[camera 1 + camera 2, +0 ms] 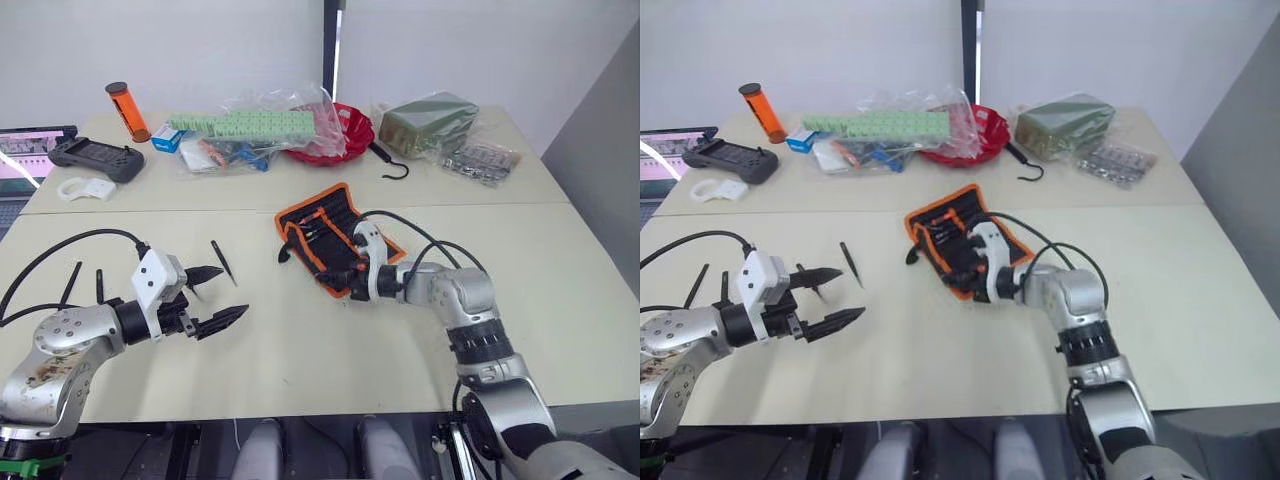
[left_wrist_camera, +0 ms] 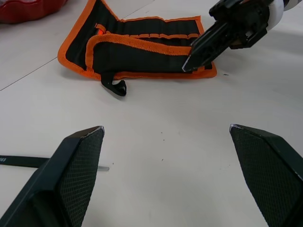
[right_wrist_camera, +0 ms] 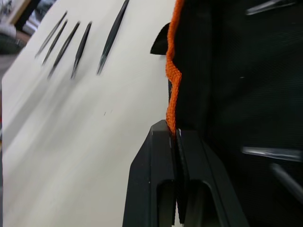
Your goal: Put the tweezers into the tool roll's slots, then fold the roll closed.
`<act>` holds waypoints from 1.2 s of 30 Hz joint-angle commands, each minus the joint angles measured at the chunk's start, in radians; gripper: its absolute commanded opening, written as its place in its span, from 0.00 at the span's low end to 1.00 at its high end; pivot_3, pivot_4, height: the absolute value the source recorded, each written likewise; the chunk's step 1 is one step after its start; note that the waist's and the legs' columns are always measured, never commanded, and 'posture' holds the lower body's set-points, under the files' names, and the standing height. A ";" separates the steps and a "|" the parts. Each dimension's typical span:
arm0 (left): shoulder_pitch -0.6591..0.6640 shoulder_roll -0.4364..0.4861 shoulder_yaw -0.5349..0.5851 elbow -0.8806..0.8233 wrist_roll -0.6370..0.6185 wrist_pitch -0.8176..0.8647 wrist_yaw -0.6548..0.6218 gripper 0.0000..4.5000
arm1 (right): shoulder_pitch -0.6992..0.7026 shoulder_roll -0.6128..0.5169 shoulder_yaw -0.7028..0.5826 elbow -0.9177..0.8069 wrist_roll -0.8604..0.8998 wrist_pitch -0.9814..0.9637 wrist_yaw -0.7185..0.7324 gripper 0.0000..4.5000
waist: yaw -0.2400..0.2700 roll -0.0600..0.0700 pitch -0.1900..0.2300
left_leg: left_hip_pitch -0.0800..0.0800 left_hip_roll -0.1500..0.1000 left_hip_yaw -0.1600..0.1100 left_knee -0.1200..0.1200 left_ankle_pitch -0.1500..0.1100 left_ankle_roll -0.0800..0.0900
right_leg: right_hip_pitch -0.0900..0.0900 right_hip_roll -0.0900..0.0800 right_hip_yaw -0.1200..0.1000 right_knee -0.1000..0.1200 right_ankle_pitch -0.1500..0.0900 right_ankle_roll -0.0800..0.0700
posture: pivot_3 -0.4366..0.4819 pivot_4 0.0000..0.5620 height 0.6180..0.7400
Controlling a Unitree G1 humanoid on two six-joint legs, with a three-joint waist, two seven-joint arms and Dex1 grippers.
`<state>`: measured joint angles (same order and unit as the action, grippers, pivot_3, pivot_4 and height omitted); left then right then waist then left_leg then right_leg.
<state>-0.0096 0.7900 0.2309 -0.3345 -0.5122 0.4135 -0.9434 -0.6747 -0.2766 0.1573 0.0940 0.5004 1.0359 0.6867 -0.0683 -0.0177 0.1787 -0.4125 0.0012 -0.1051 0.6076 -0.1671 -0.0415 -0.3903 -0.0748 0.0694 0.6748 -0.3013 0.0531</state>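
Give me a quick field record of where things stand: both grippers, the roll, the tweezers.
left gripper: open, holding nothing, above the table near one tweezer
right gripper: shut on the tool roll's orange edging
tool roll: unrolled on the table, inner face up, partly folded over along one side
slots: visible in rows; right wrist view shows some tools already seated
tweezers: five loose on the table in the right wrist view, roughly side by side, none in either gripper
table: light surface, other clutter at the far edge
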 commanded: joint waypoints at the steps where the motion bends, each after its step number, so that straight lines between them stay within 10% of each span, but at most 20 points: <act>1: -0.027 0.005 -0.001 -0.001 -0.007 -0.006 -0.009 1.00 | 0.005 -0.059 0.086 -0.100 -0.048 -0.076 0.065 0.00 | 0.001 0.000 0.000 | 0.000 0.000 0.000 0.000 0.000 0.000 | 0.000 0.000 0.000 0.000 0.000 0.000 | 0.48 0.27 1.00; 20: -0.160 0.060 -0.100 0.051 0.026 -0.028 -0.143 1.00 | 0.109 -0.287 0.251 -0.399 -0.082 -0.101 0.243 0.00 | 0.018 -0.001 0.001 | -0.002 0.000 0.000 0.001 0.000 0.000 | 0.001 0.000 -0.001 -0.005 0.000 0.000 | 0.48 0.27 1.00; 36: -0.785 -0.066 -0.514 0.703 0.420 -0.607 -0.498 1.00 | 0.131 -0.265 0.211 -0.407 -0.086 -0.082 0.175 0.00 | 0.023 -0.002 0.001 | -0.008 0.000 -0.001 0.004 0.000 0.000 | -0.001 0.000 -0.002 -0.008 0.000 0.001 | 0.48 0.27 1.00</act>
<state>-0.7662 0.7373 -0.2669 0.3344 -0.1139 -0.1260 -1.4134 -0.5365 -0.5496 0.4026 -0.2822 0.4046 0.9493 0.8774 -0.0457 -0.0199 0.1796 -0.4202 0.0006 -0.1060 0.6115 -0.1669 -0.0413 -0.3907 -0.0745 0.0671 0.6669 -0.3013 0.0542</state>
